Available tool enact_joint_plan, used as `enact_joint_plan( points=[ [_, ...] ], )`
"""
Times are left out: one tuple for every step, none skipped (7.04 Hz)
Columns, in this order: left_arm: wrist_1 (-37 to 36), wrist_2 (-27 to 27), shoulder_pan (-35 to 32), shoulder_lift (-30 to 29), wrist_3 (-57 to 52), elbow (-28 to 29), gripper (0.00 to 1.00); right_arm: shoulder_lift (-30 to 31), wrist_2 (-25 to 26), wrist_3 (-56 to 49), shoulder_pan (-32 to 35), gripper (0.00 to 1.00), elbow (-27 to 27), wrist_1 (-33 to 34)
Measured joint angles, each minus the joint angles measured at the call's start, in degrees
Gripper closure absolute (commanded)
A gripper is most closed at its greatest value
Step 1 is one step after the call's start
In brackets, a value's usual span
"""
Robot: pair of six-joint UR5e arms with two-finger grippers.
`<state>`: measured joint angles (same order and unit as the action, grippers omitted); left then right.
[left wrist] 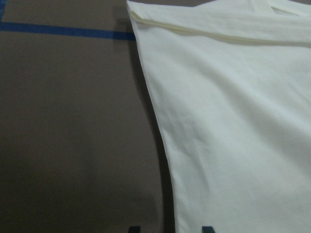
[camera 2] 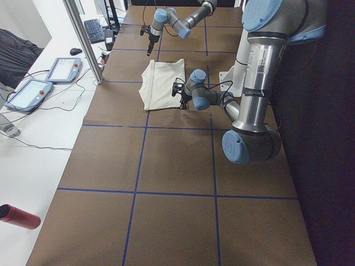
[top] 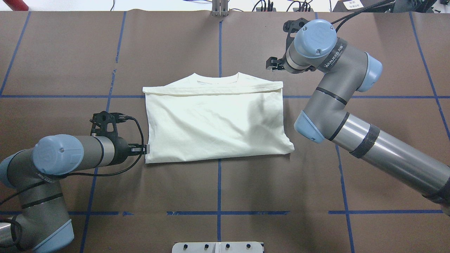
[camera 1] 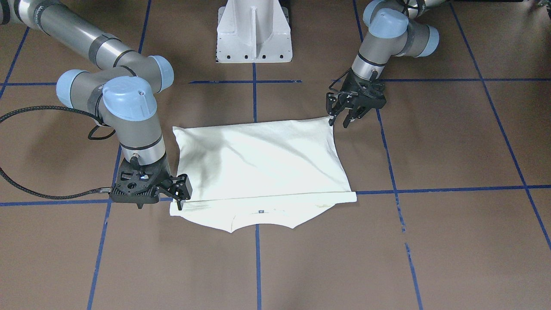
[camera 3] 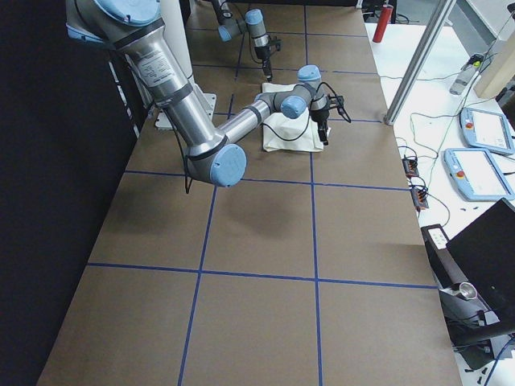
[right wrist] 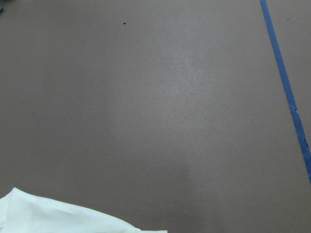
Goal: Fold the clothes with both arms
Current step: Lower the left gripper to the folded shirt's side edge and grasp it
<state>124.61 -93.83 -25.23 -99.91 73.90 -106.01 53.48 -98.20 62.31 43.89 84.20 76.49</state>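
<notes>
The left arm stood bent at the elbow, the left gripper angled downward with its fingers spread. Opposite, the right arm held the right gripper low, fingers apart.

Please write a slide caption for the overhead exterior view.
Folded cream T-shirt on the table; left gripper at its near corner, right gripper by the far corner.
</notes>
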Motion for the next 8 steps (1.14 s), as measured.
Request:
enact_joint_plan(
  points=[
    [0.02,-0.01,0.49,-0.03,0.13,0.14,0.48,0.06,-0.01,0.0,-0.01,0.0,0.03,-0.01],
    [0.02,-0.03,0.76,-0.1,0.17,0.25,0.48,0.15,0.01,0.0,0.02,0.0,0.06,-0.02],
    [0.02,-0.03,1.02,-0.2,0.19,0.34,0.48,0.28,0.02,0.0,0.04,0.0,0.06,-0.02],
    [0.02,-0.03,1.36,-0.32,0.19,0.4,0.48,0.42,0.05,0.0,0.05,0.0,0.04,-0.02],
    [0.02,-0.03,1.74,-0.43,0.2,0.48,0.48,0.52,0.08,0.0,0.05,0.0,0.01,-0.02],
    [0.02,-0.03,2.09,-0.5,0.2,0.56,0.48,0.57,0.1,0.0,0.05,0.0,0.01,-0.02],
    [0.02,-0.03,2.34,-0.53,0.2,0.6,0.48,0.67,0.11,0.0,0.05,0.0,0.01,-0.02],
    [0.02,-0.02,2.54,-0.55,0.2,0.64,0.55,0.77,0.11,0.0,0.05,0.0,0.0,-0.02]
  ],
)
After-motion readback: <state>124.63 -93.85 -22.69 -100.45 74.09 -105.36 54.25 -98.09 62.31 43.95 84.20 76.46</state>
